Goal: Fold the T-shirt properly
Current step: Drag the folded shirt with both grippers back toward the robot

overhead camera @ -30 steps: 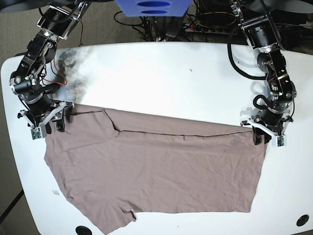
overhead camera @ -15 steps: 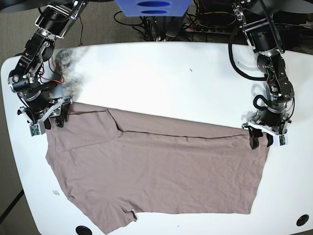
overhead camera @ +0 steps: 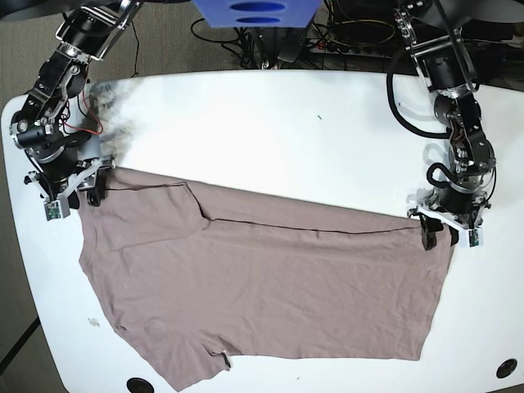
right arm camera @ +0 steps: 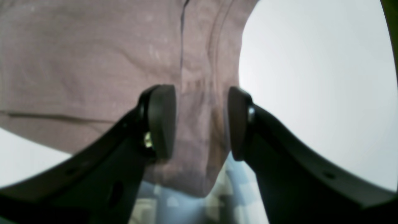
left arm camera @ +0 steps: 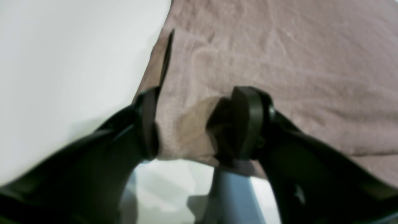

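The T-shirt (overhead camera: 262, 286), plain mauve-brown, lies flat on the white table (overhead camera: 286, 123), its upper part folded down along a long crease. My left gripper (overhead camera: 439, 237) stands at the shirt's upper right corner. In the left wrist view its jaws (left arm camera: 192, 124) are apart, and the cloth's (left arm camera: 279, 46) corner lies flat between the pads. My right gripper (overhead camera: 80, 199) is at the upper left sleeve corner. Its jaws (right arm camera: 200, 121) are also apart, astride the sleeve hem (right arm camera: 93, 56), and the fabric there looks unpinched.
A dark smudge (overhead camera: 119, 115) marks the table's back left. Cables (overhead camera: 246, 41) and a blue object (overhead camera: 254, 12) sit behind the table. Round black holes (overhead camera: 139, 385) (overhead camera: 508, 368) lie at the front edge. A small speck (overhead camera: 92, 322) lies left of the shirt.
My right gripper has moved up and to the left, and the shirt's upper left corner has shifted with it. My left gripper has shifted slightly right, and the right corner lies farther out.
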